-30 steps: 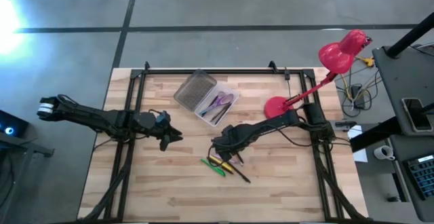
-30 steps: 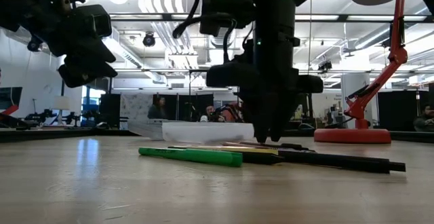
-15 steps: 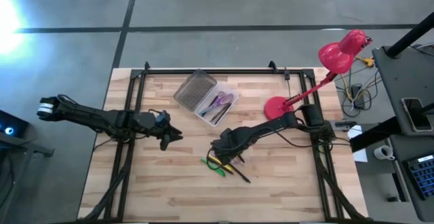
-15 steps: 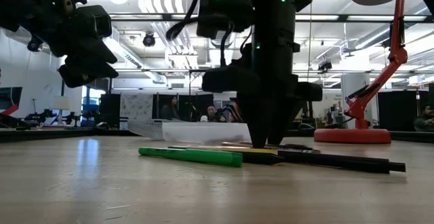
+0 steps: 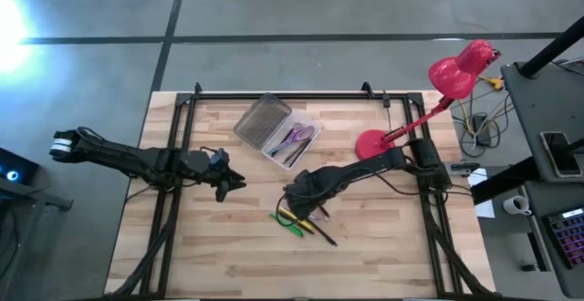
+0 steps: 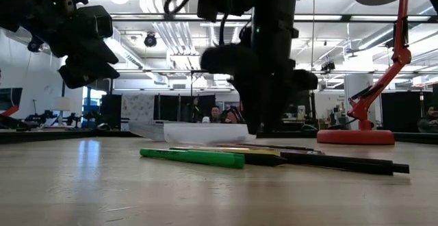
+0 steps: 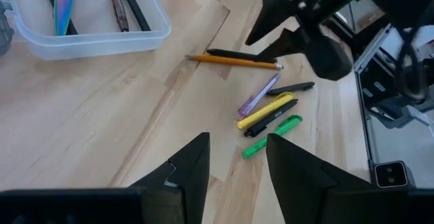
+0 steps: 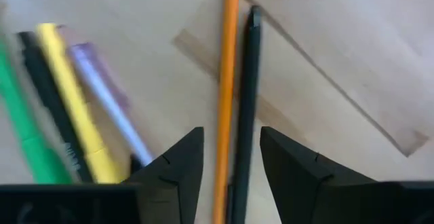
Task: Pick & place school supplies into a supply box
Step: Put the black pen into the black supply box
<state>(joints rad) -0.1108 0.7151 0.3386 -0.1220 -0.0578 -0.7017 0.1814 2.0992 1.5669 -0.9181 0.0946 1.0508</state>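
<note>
The supply box point(image 5: 294, 142), a clear case with its ribbed lid point(image 5: 263, 120) folded open, lies at the table's far middle with purple scissors point(image 7: 64, 3) and some pens inside. Several supplies lie flat on the wood nearer the front: a green marker point(image 7: 271, 136), a yellow one point(image 7: 266, 112), a purple pen point(image 7: 258, 96), an orange pencil point(image 8: 227, 81) and a black pen point(image 8: 247, 81). My right gripper point(image 8: 230, 139) hangs open, pointing down just above the pencil and black pen, clear of them in the low view point(image 6: 259, 127). My left gripper point(image 7: 234, 163) waits open at the left point(image 5: 233, 184).
A red desk lamp point(image 5: 461, 68) stands on its round base point(image 5: 372, 143) at the back right. Black frame rails point(image 5: 182, 146) run along the table's left, right and far sides. Bare wood lies in front of the pens. People sit far off in the room point(image 6: 164, 109).
My right gripper dipped onto the pens near the pencil, then rose a little off the table and drifted slightly toward the table's left. The pens lie where they were.
</note>
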